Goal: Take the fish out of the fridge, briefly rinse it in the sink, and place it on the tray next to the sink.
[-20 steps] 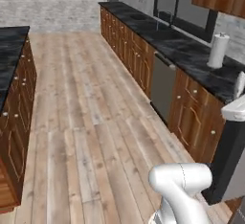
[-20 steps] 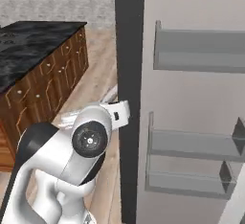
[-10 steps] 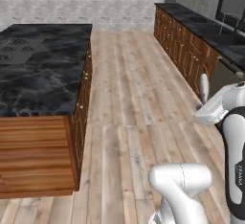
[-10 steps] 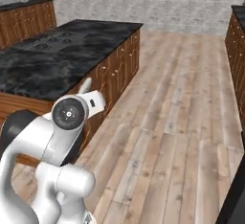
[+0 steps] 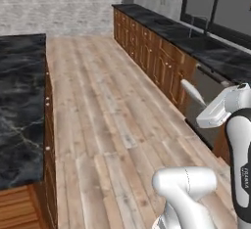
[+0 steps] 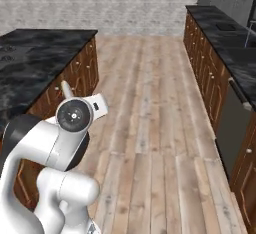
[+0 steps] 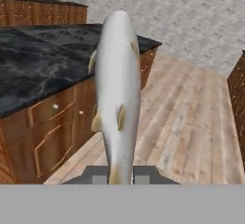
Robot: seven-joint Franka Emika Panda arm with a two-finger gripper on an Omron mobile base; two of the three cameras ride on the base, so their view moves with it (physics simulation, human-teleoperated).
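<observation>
The fish (image 7: 117,94), slim and silvery-white with small yellowish fins, stands up from between my gripper's (image 7: 119,173) two dark fingertips, which are shut on its tail end. The same fish (image 5: 192,92) pokes out from the white hand in front of the right-hand cabinets, and the fish (image 6: 67,89) also juts up above the hand in the right base view. On the long black counter to the right lies a flat dark rectangle, the tray (image 5: 164,21), with a thin dark faucet (image 5: 203,23) nearer to me; I cannot make out the sink's basin. The fridge is out of view.
A black marble island (image 5: 19,105) on brown wooden cabinets stands on the left. A run of wooden cabinets (image 5: 162,61) under the black counter lines the right side, with a grey appliance front (image 6: 231,123). A wide wooden floor aisle (image 6: 150,103) lies between, ending at a grey brick wall (image 6: 115,3).
The whole picture has swung in both base views: the camera turned away from the fridge shelves toward the aisle between island and counter. The arm stays folded close to the base.
</observation>
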